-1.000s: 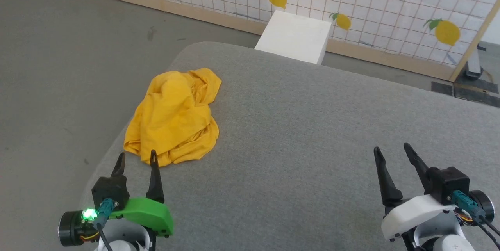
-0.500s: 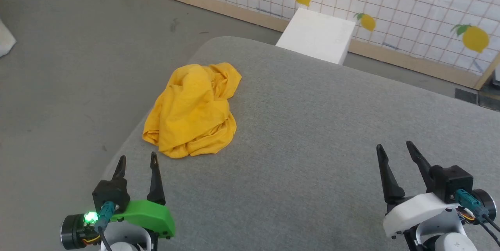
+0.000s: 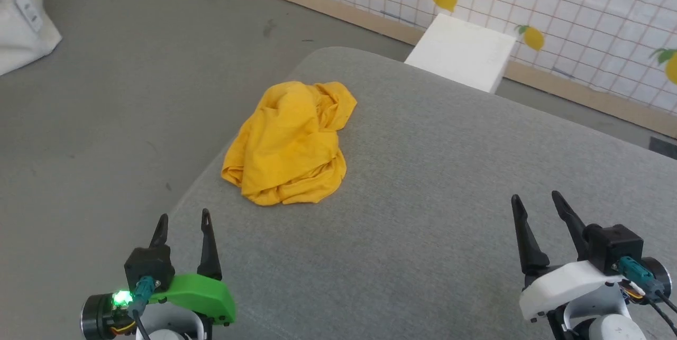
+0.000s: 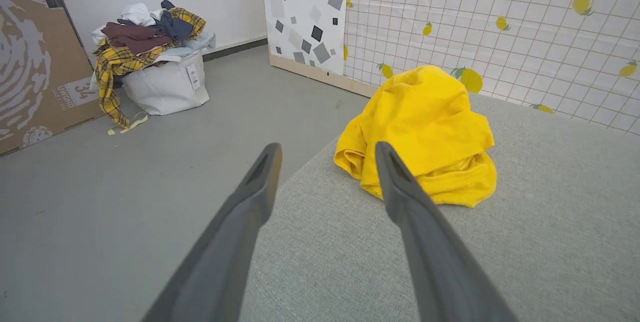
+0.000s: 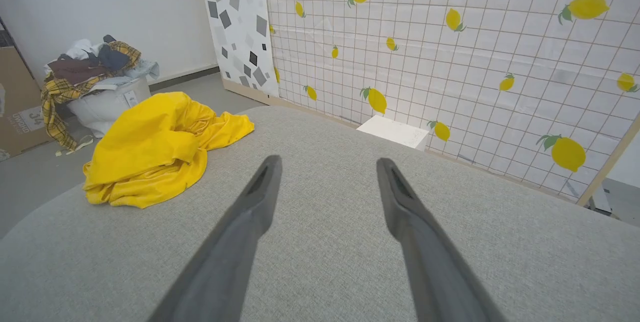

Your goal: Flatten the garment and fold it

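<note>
The garment (image 3: 292,143) is a mustard-yellow T-shirt lying crumpled in a heap near the left edge of the grey padded surface (image 3: 433,181); its print is hidden in the folds. The left wrist view has the garment (image 4: 425,131) just ahead and to the right, and the right wrist view has the garment (image 5: 155,146) at the far left. My left gripper (image 3: 183,220) hovers open at the lower left, short of the heap and apart from it. My right gripper (image 3: 534,198) stands open at the lower right, well away, with nothing between its fingers.
A white box (image 3: 461,53) stands on the floor behind the padded surface, before a lemon-print grid wall (image 3: 555,17). A white bag piled with clothes (image 4: 155,66) sits on the grey floor to the left, next to a cardboard panel (image 4: 30,51).
The head camera has swung left, so the whole picture has shifted right. The garment lies as before, and both grippers keep their pose, open.
</note>
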{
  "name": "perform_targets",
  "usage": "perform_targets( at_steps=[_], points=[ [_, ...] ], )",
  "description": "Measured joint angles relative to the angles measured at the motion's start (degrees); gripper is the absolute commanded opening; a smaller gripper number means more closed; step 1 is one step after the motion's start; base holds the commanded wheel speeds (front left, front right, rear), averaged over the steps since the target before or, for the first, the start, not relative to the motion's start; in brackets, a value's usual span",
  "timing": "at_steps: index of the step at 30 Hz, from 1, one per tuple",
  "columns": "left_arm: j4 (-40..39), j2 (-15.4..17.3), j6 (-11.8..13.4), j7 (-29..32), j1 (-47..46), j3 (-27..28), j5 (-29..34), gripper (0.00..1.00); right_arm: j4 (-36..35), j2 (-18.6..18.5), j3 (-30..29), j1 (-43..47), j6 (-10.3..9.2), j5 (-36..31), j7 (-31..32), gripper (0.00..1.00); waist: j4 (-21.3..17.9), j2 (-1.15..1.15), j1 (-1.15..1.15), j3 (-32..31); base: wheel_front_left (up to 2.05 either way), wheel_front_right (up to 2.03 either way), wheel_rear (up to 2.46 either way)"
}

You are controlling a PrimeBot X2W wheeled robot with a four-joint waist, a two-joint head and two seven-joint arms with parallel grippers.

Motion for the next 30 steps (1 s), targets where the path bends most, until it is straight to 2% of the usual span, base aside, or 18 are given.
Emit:
perform_targets(
  at_steps=[30],
  points=[
    [3.24, 2.31, 3.53, -3.21, -0.70, -2.69, -4.58, 1.00, 3.07, 0.04, -1.05, -0.70, 0.00, 2.12, -2.38, 1.00, 9.09, 0.00, 0.00, -0.71, 0.00, 0.00, 0.00]
  ],
)
